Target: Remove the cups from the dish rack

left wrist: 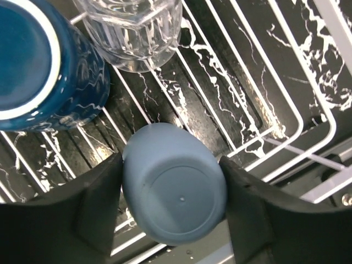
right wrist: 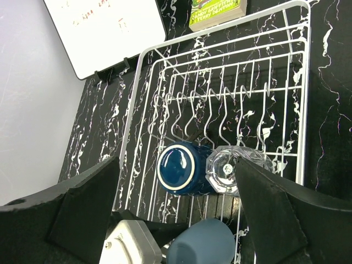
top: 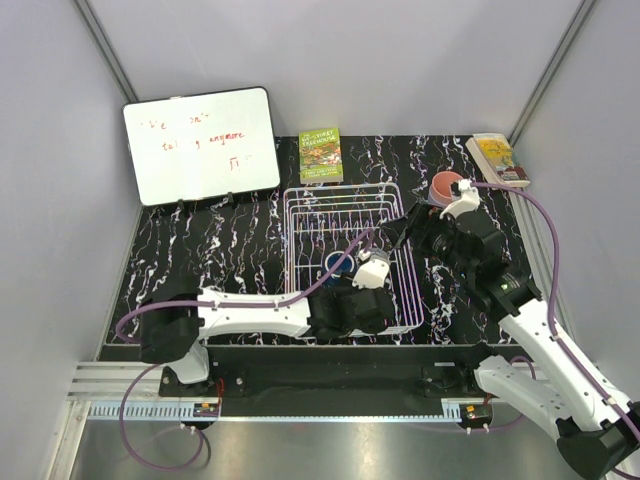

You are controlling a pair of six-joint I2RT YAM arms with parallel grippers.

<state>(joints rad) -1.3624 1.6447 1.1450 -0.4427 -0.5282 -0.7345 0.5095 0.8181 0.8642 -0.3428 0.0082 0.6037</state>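
The white wire dish rack (top: 340, 190) sits mid-table. My left gripper (left wrist: 170, 203) is inside it near the front edge, its black fingers (left wrist: 99, 209) pressed against both sides of an upside-down light blue cup (left wrist: 175, 187). Just beyond lie a dark blue cup (left wrist: 38, 60) and a clear faceted glass (left wrist: 135, 27), side by side on the grid floor. My right gripper (right wrist: 177, 165) hangs open above the rack with nothing between its fingers, looking down on the dark blue cup (right wrist: 179, 168), the glass (right wrist: 231, 168) and the light blue cup (right wrist: 203, 242). A salmon-pink cup (top: 445, 185) stands on the table right of the rack.
A whiteboard (top: 200, 145) leans at the back left. A green book (top: 321, 155) lies behind the rack and another book (top: 497, 158) in the back right corner. Upright plate dividers (right wrist: 220, 93) fill the rack's far end. Grey walls close in both sides.
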